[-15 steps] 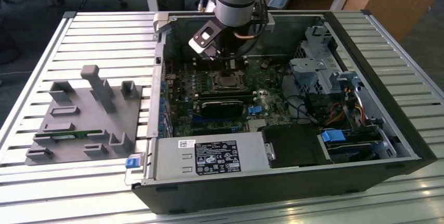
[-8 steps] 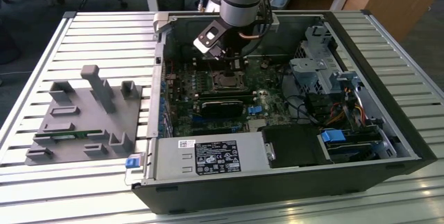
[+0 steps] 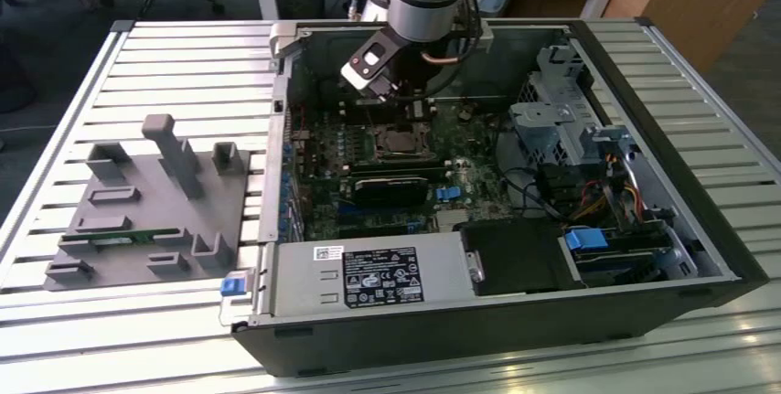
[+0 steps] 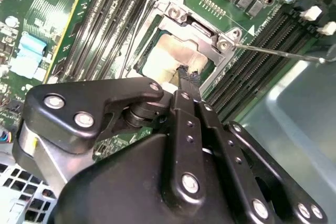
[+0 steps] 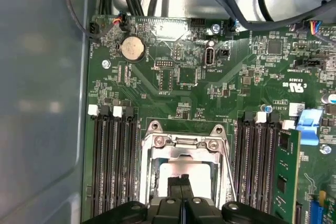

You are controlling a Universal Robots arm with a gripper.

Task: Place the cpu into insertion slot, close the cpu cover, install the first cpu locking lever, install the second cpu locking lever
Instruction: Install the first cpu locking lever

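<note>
Gripper (image 5: 181, 187) hangs w/ fingers pressed together, nothing betw. them. Tips are right at the cpu (image 5: 203, 174) top: touching or just above, can't tell. Shut tips make a narrow poker, which I judge suits pressing down on parts rather than gripping.

Cpu sits in the insertion slot (image 3: 397, 143) inside the open pc case, toward the case's far side in the exterior view. It lies flat, metal top facing up at the wrist cams. It's square, so no real long axis; edges run parallel to the memory slots (image 5: 113, 166).

Cpu cover (image 5: 184, 148) looks down over it, chip showing thru the opening. In the second wrist view a thin lever (image 4: 278, 52) sticks out across the slots, prob. unlatched.
</note>
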